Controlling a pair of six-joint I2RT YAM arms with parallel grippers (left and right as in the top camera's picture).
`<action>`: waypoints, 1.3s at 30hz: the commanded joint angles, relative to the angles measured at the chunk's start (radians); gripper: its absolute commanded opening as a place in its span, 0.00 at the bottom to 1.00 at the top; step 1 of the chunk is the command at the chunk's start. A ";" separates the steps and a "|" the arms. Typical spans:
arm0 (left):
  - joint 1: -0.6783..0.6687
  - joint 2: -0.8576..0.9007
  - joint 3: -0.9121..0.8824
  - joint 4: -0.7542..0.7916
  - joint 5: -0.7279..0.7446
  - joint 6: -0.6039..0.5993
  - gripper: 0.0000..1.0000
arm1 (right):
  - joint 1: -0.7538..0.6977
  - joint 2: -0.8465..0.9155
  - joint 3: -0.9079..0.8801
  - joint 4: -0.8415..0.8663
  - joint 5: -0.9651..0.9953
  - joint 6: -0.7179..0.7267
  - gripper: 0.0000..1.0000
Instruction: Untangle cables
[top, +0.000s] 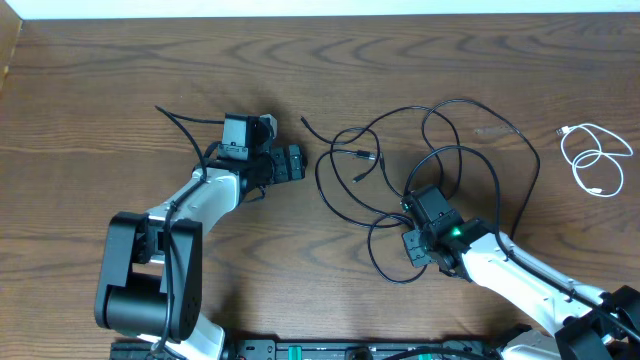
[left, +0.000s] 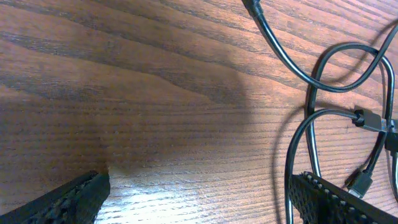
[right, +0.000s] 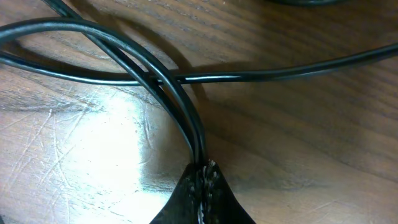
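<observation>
A tangle of thin black cables (top: 420, 165) lies on the wooden table, centre right, with plug ends near its left side. My right gripper (top: 418, 207) sits at the tangle's lower edge and is shut on two black cable strands (right: 186, 124), which run up from between its fingertips (right: 202, 171). My left gripper (top: 292, 163) is open and empty, just left of the tangle. In the left wrist view its fingers (left: 199, 196) are wide apart over bare wood, with cable loops and plugs (left: 367, 121) at the right. A white cable (top: 597, 160) lies coiled at the far right.
A thicker black cord (top: 185, 125) runs up and left from the left arm. The table's far edge (top: 320, 17) runs along the top. The arm bases stand at the front left (top: 145, 285) and front right (top: 600, 325).
</observation>
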 joint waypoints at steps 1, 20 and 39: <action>0.001 -0.006 -0.005 0.001 -0.003 -0.002 0.98 | -0.002 0.039 -0.050 -0.022 -0.009 -0.003 0.01; 0.001 -0.006 -0.005 0.001 -0.003 -0.002 0.98 | -0.002 0.039 -0.050 -0.005 -0.009 -0.003 0.33; 0.001 -0.006 -0.005 0.001 -0.003 -0.002 0.98 | -0.002 0.039 -0.050 0.129 -0.061 -0.076 0.52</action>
